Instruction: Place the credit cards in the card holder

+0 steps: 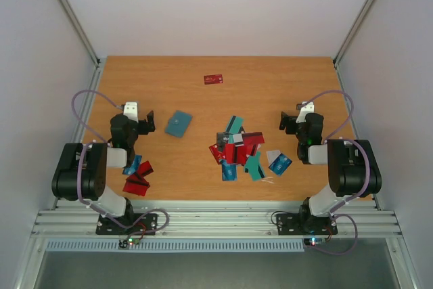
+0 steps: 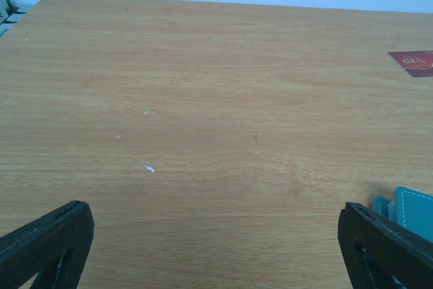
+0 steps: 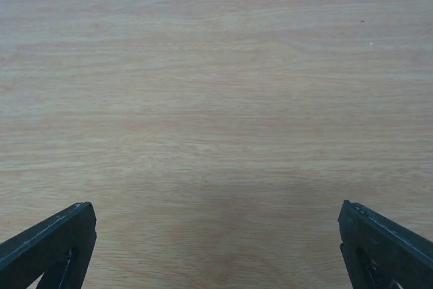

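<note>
The teal card holder lies shut on the table, just right of my left gripper; its corner shows in the left wrist view beside the right finger. Many credit cards in red, teal, blue and white lie in a loose pile at mid table. A few more cards lie by the left arm. One red card lies alone at the back and also shows in the left wrist view. My left gripper is open and empty. My right gripper is open and empty over bare wood, right of the pile.
A white and blue card lies at the pile's right edge, near the right arm. Grey walls and metal frame posts bound the wooden table at the back and sides. The arm bases stand on a rail at the near edge.
</note>
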You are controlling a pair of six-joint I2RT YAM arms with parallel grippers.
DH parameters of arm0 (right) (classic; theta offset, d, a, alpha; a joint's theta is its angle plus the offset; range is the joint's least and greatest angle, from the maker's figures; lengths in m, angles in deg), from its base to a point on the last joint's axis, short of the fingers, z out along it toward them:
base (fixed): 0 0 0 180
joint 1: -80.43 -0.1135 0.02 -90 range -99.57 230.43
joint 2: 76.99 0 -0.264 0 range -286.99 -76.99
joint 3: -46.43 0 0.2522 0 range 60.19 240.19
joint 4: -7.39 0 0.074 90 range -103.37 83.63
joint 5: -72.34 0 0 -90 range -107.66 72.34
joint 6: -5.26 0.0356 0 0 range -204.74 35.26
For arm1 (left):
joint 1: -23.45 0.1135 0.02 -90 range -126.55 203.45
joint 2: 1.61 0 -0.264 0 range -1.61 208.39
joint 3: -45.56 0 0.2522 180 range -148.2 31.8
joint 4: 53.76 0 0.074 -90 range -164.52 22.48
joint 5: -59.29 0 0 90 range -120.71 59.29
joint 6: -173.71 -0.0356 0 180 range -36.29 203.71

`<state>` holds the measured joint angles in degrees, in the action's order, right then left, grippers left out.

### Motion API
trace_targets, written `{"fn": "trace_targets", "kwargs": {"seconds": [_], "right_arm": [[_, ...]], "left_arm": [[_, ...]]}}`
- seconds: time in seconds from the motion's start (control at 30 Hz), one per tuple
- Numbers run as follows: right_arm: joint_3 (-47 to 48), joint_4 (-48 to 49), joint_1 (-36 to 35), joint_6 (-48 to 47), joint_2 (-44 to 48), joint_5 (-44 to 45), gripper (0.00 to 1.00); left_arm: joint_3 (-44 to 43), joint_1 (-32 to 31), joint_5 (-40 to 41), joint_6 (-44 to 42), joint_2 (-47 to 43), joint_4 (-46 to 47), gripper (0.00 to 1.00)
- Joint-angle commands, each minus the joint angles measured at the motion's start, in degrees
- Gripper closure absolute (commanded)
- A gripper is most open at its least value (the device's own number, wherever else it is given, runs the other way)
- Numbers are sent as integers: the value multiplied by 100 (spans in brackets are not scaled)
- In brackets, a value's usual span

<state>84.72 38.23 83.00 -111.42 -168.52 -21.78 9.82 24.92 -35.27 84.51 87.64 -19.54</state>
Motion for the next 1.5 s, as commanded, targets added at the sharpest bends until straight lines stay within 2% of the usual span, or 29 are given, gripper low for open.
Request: {"fn": "trace_targets", "kwargs": {"seconds": [0.0,0.5,0.57,0.63,0.83,1.03,1.13,1.27,1.37,1.47], "right_arm": [[-19,274,-11,0,38,34,1],[-16,236,-11,25,65,127,1],[9,56,-27,7,260,136,2],[193,-531,-81,-21,595,256,2],[825,-2200,-176,176,1738,556,2],[2738,-5072,-186,1188,2116,650,2],[3180,-5845,-184,1470,2134,324,2],[3385,-6357,-170,1958,2296,376,2],[3949,-7582,-59,2553,2146,1038,2],[4443,-8509,170,2942,1827,752,2]], "left_arm": [[-114,-9,43,-62,25,343,1],[-97,-22,144,-62,-46,357,1],[-211,-24,306,-50,-403,-201,1],[-545,-24,374,-28,-823,-1077,1],[-1100,-31,247,393,-1889,-2900,1],[-1822,-33,-74,941,-2531,-4937,0],[-1974,-33,-297,1205,-2855,-5579,1],[-2214,-25,-605,1534,-2946,-6443,1],[-2537,-2,-934,1773,-2709,-7233,1],[-2869,-1,-1603,1469,-2192,-7944,1]]}}
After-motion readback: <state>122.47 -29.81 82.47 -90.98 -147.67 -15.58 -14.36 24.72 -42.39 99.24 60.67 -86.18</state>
